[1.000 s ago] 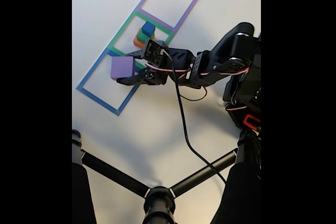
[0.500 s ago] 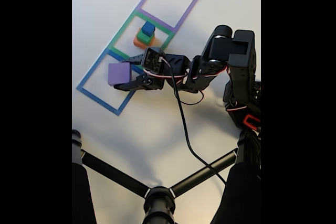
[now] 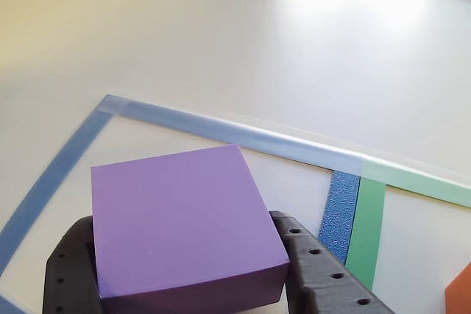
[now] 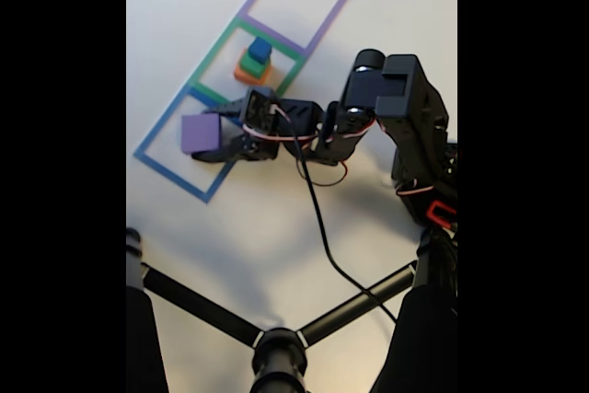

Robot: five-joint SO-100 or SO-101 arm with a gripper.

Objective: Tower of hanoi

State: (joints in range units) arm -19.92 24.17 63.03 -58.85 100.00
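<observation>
My gripper (image 4: 204, 133) is shut on a purple cube (image 4: 200, 132), holding it over the blue taped square (image 4: 152, 140) at the lower left of the fixed view. In the other view the purple cube (image 3: 184, 229) sits between the black fingers (image 3: 324, 273), in front of the blue square's far tape line (image 3: 221, 131). In the green taped square (image 4: 210, 57) beside it stands a stack of three blocks: orange (image 4: 245, 75) at the bottom, green in the middle, blue (image 4: 260, 49) on top. Its orange corner (image 3: 460, 295) shows at the right edge of the other view.
A purple taped square (image 4: 327, 14) lies beyond the green one. The arm's body (image 4: 419, 135) and a black cable (image 4: 322, 227) occupy the right side. A black tripod's legs (image 4: 276, 338) cross the bottom of the fixed view. A white table (image 4: 212, 236) lies under it all.
The gripper has carried the purple cube leftward and lower, further into the blue square. The arm has stretched out and its elbow has moved left.
</observation>
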